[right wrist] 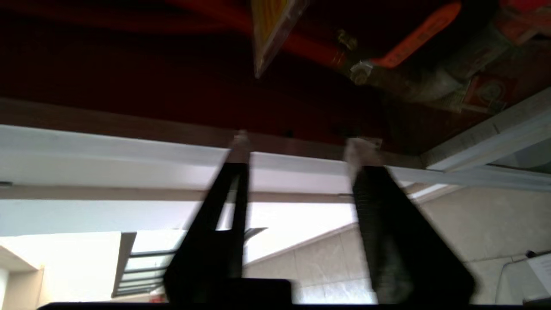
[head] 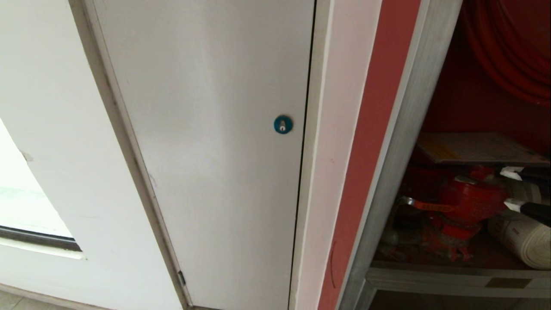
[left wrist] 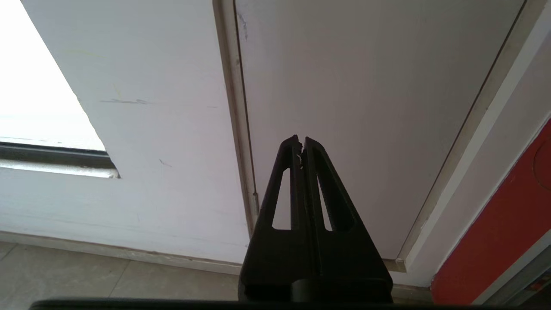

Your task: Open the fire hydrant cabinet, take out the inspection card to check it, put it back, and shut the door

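At the right edge of the head view, the right gripper [head: 512,188] reaches into the open fire hydrant cabinet [head: 404,129], jaws parted and empty. Just beyond, the inspection card [head: 478,148] lies flat above the red valve [head: 469,200]. Next, I judge: rise to the card's near edge and close. The left gripper [left wrist: 300,144] hangs closed by the white door [head: 206,129].

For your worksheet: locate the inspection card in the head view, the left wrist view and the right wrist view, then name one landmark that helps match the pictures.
Head view: the inspection card lies flat above the red valve, at the right.
Left wrist view: not in it.
Right wrist view: card at the top edge, seen edge-on, beyond the open right end effector.
Shared landmark: the valve's orange-red handle.
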Robot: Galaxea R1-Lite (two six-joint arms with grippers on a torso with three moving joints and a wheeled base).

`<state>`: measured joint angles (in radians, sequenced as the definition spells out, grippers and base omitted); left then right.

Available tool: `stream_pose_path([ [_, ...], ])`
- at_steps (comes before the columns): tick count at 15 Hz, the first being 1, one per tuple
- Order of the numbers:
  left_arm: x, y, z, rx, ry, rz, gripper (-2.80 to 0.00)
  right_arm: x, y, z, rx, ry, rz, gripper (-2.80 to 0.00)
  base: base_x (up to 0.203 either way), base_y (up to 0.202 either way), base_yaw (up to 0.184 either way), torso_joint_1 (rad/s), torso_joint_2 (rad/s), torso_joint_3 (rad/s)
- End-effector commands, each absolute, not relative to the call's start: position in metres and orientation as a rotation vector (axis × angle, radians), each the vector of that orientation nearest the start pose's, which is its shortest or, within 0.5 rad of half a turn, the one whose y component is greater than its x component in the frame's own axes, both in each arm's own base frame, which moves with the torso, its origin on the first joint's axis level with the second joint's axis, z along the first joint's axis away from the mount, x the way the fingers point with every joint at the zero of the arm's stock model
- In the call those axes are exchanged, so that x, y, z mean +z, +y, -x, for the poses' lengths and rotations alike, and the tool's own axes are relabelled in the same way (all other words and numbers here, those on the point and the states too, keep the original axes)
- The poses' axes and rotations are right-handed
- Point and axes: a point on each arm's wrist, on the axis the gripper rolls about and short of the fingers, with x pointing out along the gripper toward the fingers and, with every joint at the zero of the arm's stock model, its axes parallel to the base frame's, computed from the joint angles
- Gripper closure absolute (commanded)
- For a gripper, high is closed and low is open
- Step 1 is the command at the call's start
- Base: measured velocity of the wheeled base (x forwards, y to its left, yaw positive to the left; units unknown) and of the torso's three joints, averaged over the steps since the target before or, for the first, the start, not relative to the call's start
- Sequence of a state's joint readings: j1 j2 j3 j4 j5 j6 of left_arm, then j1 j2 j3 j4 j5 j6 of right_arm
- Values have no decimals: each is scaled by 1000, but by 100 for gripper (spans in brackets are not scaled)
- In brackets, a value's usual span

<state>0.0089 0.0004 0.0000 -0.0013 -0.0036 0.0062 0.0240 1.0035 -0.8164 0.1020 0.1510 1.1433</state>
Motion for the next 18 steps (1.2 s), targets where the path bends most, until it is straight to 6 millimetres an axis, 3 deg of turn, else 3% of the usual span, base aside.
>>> stream_pose_path([
  [1,75,0,23,6,0,-6,0,265,6,-126,-26,346,-1170,-280,0,0,0,0,0,0],
  [8,75,0,23,5,1,-6,0,251,7,-190,-95,346,-1182,-280,0,0,0,0,0,0],
  [14,75,0,23,6,1,-6,0,255,7,-219,-133,307,-1174,-280,0,0,0,0,0,0],
  [18,75,0,23,6,1,-6,0,261,7,-224,-154,261,-1168,-280,0,0,0,0,0,0],
])
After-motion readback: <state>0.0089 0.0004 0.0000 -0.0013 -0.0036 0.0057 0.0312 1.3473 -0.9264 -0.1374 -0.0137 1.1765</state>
